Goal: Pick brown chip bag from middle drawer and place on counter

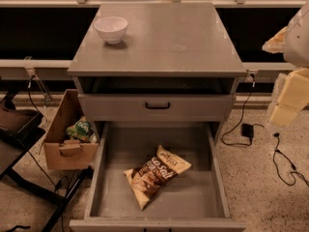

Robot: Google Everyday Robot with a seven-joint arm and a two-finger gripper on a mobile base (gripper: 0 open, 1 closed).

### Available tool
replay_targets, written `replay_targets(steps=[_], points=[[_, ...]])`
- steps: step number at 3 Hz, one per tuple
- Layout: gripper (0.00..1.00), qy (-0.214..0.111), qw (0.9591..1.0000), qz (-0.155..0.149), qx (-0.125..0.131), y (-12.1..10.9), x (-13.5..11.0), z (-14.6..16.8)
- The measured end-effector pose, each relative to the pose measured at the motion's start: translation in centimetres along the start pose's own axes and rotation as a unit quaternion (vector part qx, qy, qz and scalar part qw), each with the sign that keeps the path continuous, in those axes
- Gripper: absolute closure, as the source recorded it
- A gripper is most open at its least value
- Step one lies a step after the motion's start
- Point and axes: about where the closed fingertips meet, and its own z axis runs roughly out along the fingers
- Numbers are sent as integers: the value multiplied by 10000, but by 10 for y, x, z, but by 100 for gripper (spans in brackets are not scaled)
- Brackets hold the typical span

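The brown chip bag point(157, 173) lies flat and slanted on the floor of the open middle drawer point(198, 192), a little left of its centre. The counter point(169, 42) is the grey top slab above it. My gripper point(287, 98) shows as pale cream blocks at the right edge of the camera view. It hangs beside the cabinet, to the right of the counter's front corner and well above and to the right of the bag. It holds nothing that I can see.
A white bowl point(111, 29) stands on the counter's back left. The shut drawer front point(157, 106) with a black handle is above the open drawer. A cardboard box point(67, 146) holding a green packet point(81, 128) stands left; black furniture point(14, 129) is farther left. Cables point(285, 166) lie right.
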Motion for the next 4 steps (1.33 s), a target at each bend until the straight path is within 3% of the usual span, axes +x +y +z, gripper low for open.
replay_targets(steps=[2,4], points=[[0,86,9999,-36,78,1,-5,11],[0,398,9991,-80,154,4,-23,168]])
